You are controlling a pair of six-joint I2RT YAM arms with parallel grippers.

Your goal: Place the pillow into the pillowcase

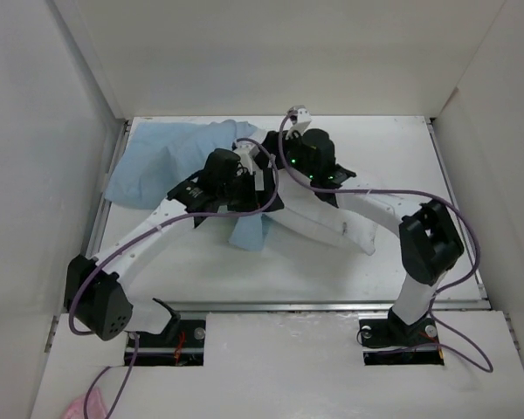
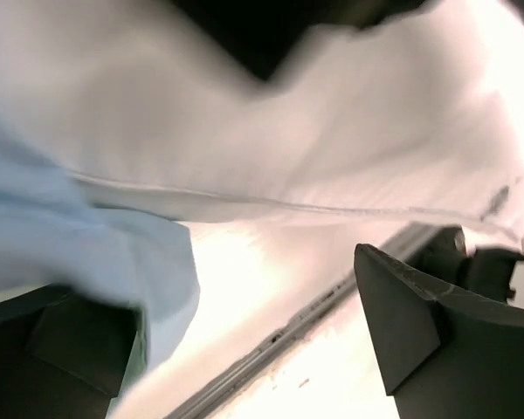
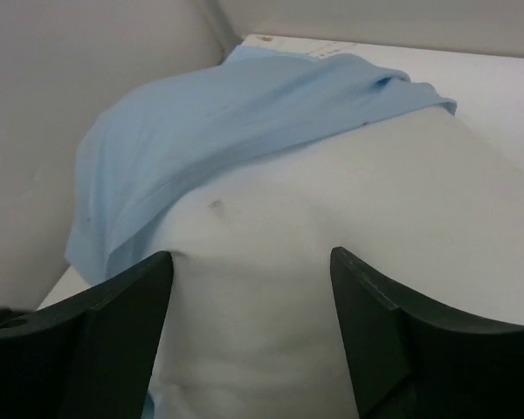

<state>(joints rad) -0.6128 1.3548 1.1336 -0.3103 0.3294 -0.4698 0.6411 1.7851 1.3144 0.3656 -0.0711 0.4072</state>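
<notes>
my left gripper (image 2: 227,305) and right gripper (image 3: 251,259) both stand open, holding nothing. the pillow (image 1: 332,218) lies mid-frame, its upper-left end under the pillowcase (image 1: 157,166). my judgement: pinch only the blue hem, then pull evenly.

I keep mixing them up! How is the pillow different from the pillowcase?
The pillow is white; the pillowcase is light blue. The pillow is plump, the pillowcase thin and rumpled. The pillowcase drapes over the pillow's far end. Both are soft fabric.
</notes>
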